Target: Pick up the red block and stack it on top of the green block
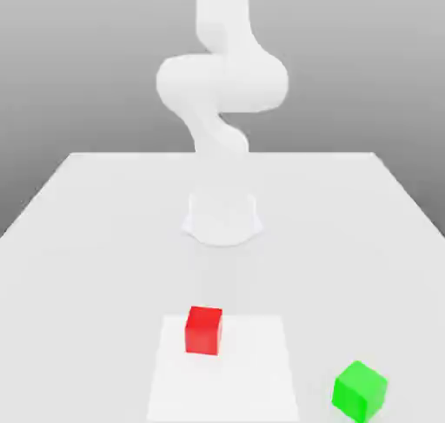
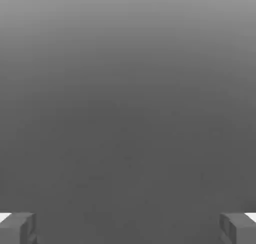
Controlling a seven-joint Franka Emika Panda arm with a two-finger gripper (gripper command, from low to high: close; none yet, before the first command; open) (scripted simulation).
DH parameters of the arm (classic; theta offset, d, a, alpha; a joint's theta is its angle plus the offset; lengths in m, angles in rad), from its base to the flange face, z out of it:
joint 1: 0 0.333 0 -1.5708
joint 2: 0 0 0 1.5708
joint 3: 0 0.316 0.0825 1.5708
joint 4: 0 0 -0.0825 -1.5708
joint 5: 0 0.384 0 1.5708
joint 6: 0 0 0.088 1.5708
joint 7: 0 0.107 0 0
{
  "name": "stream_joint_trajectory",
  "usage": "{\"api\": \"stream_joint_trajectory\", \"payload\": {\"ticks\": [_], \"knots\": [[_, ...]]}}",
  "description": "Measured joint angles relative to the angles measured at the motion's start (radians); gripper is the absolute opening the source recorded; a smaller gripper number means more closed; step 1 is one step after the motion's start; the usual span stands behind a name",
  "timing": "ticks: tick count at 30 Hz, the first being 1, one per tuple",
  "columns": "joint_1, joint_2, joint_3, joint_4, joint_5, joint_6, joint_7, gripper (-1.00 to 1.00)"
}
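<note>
I begin with the approach to the red block (image 1: pixel 203 330). It sits on the counter (image 1: pixel 87 239) in the lower centre of the exterior view, on a slightly brighter square patch (image 1: pixel 252 369) of the surface. The green block (image 1: pixel 359 389) rests in the lower right corner of that view, turned a little against the red one and well apart from it. Neither block touches anything but the counter.

The arm (image 1: pixel 222 82) stands folded in the upper centre of the exterior view, rising from its base (image 1: pixel 222 217) in the middle of the frame. In the hand view the pincer (image 2: pixel 128 228) is spread wide: one fingertip shows in the lower left corner, the other in the lower right, with nothing between them but grey ground. It holds nothing.

Procedure, as I judge it:

1. I bring the pincer over the red block before lowering, so that the block lies centred between the fingertips in the hand view.
2. I line the fingertips up with two opposite flat faces, not with the corners.
3. I descend straight, keeping the pincer spread until the fingertips flank the block at mid-height.
4. I close only then.

An off-centre descent may push the block aside, so I check the centring first.
</note>
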Motion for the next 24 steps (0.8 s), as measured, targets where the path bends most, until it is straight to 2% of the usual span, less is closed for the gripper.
{"api": "stream_joint_trajectory", "payload": {"ticks": [17, 24], "knots": [[-0.032, 0.636, -0.03, -0.451, 0.0, 0.42, 0.047, 0.0], [-0.041, 0.893, -0.02, -0.456, 0.019, 0.63, 0.036, 0.0]]}}
